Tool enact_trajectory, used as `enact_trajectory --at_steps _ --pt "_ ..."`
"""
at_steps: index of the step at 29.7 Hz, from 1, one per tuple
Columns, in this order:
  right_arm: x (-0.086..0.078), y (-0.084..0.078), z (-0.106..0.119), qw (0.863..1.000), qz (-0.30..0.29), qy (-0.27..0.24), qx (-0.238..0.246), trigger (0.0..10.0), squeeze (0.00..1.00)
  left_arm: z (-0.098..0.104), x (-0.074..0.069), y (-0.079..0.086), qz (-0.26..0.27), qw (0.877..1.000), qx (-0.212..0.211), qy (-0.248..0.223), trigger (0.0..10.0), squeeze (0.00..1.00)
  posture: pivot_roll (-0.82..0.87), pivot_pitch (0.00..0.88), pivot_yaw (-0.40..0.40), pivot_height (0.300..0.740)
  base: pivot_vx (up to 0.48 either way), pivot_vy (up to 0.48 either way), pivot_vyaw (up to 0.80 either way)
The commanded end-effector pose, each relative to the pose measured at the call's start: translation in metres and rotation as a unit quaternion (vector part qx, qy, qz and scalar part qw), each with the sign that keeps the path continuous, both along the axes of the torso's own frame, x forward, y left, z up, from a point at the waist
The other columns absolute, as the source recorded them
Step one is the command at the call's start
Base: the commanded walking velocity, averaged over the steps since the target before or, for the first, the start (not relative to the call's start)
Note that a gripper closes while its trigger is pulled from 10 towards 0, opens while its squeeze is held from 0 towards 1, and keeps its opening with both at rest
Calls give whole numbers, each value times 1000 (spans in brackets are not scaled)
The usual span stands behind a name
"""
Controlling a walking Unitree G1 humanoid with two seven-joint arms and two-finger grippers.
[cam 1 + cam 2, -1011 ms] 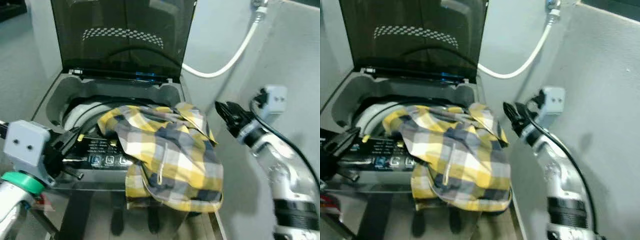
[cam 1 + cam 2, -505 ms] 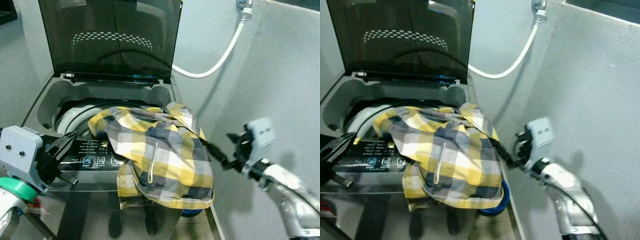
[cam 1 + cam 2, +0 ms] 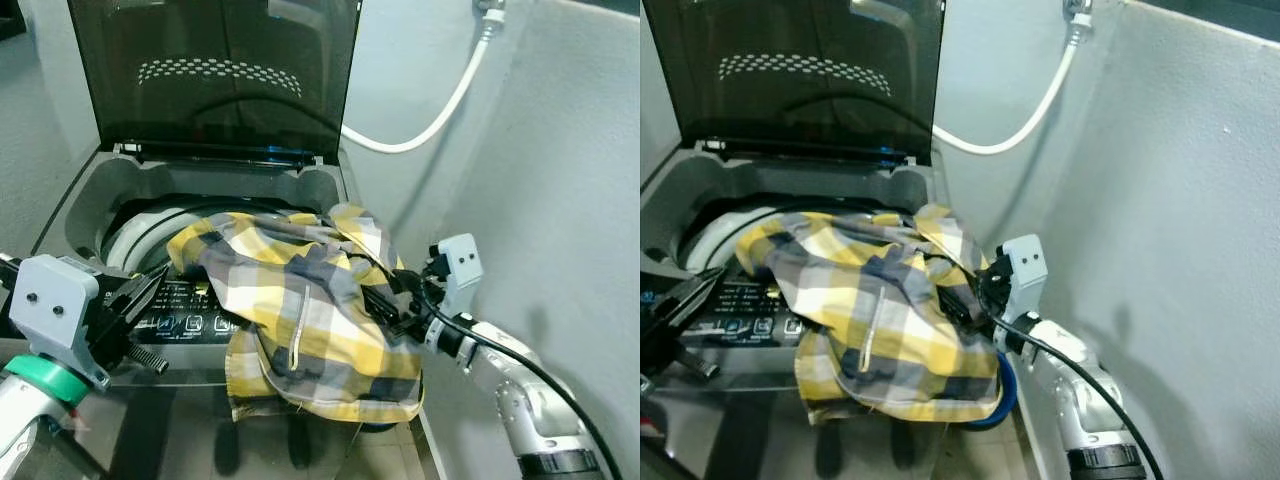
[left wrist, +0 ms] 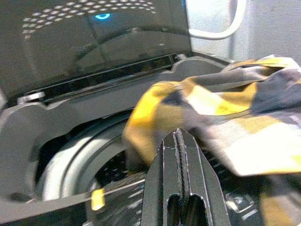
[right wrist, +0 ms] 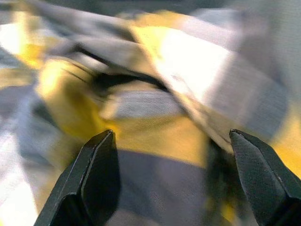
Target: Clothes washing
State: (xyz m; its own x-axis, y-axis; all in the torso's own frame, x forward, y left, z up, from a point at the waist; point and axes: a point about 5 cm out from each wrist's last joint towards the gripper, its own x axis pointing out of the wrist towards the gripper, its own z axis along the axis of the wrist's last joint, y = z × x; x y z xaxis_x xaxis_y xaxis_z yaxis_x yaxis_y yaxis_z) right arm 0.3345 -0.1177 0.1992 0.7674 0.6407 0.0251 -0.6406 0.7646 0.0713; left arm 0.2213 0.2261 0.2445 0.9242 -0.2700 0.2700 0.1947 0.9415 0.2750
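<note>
One yellow, grey and white plaid shirt lies draped over the front rim and control panel of one top-loading washing machine, whose dark lid stands raised. We see our right gripper at the shirt's right edge, jaws spread wide over the cloth. Our left gripper hovers just before the panel, jaws pressed together, holding nothing. One white hose runs along the wall.
</note>
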Motion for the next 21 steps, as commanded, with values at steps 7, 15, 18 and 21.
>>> enact_trajectory --at_steps 7,15,18,21 --pt "-1 59 25 992 117 -41 -4 10000 0 -1 -3 -4 -6 1000 2 -6 10000 0 56 67 -61 740 0 0 0" --pt "-3 125 90 974 187 -107 71 10000 0 -1 -4 -5 -4 1000 2 -9 10000 0 59 69 -66 740 0 0 0" --pt "2 138 126 966 161 -120 160 10000 0 -1 -4 -7 -6 1000 2 -9 10000 0 64 70 -66 740 0 0 0" --pt "10 132 165 942 122 -118 290 10000 0 -1 -5 -8 -6 1000 2 -10 10000 0 71 71 -69 740 0 0 0"
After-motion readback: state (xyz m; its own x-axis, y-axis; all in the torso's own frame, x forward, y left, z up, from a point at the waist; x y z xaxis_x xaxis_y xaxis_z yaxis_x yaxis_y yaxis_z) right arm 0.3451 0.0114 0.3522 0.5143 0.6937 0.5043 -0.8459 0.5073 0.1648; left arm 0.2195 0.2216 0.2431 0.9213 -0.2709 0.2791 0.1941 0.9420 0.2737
